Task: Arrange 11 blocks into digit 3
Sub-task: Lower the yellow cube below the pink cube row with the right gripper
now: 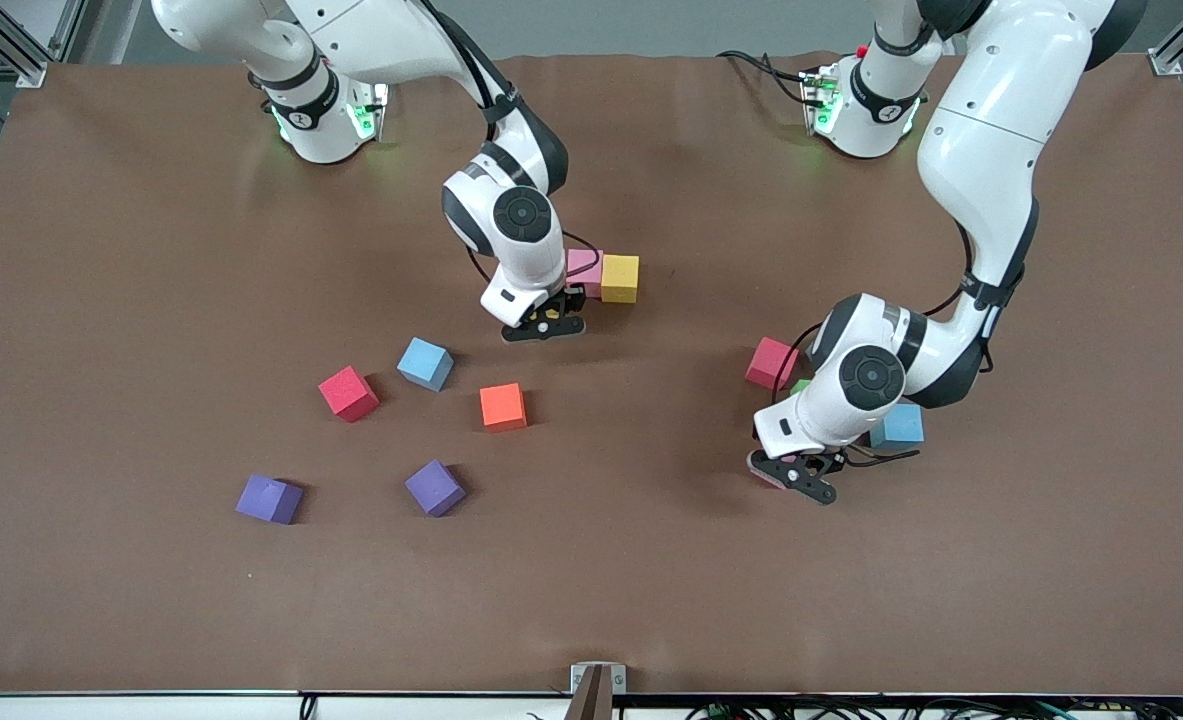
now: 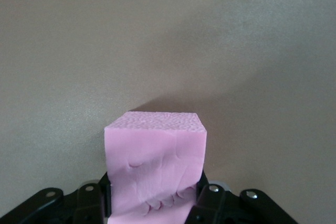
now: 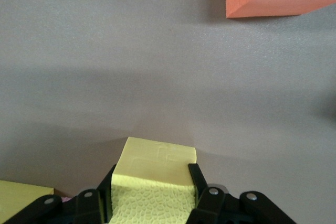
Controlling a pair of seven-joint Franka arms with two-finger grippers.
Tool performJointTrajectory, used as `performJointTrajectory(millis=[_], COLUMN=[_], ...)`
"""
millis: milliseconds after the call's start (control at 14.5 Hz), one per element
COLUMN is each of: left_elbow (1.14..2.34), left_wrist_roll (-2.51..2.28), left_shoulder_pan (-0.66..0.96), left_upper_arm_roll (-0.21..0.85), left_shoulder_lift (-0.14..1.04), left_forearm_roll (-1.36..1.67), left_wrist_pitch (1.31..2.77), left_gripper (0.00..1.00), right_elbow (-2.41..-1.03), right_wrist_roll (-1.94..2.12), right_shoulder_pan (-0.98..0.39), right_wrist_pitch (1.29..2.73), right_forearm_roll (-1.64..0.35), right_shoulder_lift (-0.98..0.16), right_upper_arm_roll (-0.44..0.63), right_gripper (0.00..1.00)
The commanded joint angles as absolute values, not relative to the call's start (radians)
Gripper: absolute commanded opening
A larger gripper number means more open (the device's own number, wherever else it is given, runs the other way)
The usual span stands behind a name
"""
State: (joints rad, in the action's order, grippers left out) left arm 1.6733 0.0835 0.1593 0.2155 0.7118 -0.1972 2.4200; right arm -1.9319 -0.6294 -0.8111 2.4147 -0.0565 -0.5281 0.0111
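My left gripper (image 1: 791, 472) is low over the table toward the left arm's end, shut on a pink block (image 2: 155, 161). My right gripper (image 1: 543, 325) is at mid-table, shut on a yellow block (image 3: 157, 182). Beside it a pink block (image 1: 584, 268) and a yellow block (image 1: 619, 278) stand touching in a row. A red block (image 1: 348, 393), a light blue block (image 1: 424, 363) and an orange block (image 1: 503, 407) lie loose nearer the camera. By the left arm's wrist sit a red block (image 1: 771, 362), a green block (image 1: 800, 386), mostly hidden, and a light blue block (image 1: 897, 426).
Two purple cubes (image 1: 269, 499) (image 1: 435, 487) lie nearer the camera than the loose blocks, toward the right arm's end. The brown table mat (image 1: 1051, 580) is bare along its near edge. A small mount (image 1: 597, 685) sits at the middle of that edge.
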Motion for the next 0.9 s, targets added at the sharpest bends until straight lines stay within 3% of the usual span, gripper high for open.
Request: performJointTrajectory(millis=[0, 828], left_elbow=[1.667, 1.664], left_wrist_roll=[0.118, 0.141], left_shoulder_pan=[0.155, 0.161], left_upper_arm_roll=[0.213, 0.212], left_shoulder_lift=[0.722, 0.718], left_forearm_roll=[-0.209, -0.207], left_wrist_pitch=[2.433, 2.424], left_gripper=[0.37, 0.24], right_elbow=[-1.974, -1.974], right_wrist_roll=[-0.650, -0.663], right_shoulder_pan=[-0.830, -0.830], right_wrist_pitch=[2.421, 2.399], right_forearm_roll=[-0.066, -0.066], right_shoulder_lift=[-0.518, -0.515], right_upper_arm_roll=[0.017, 0.017], right_gripper=[0.04, 0.04])
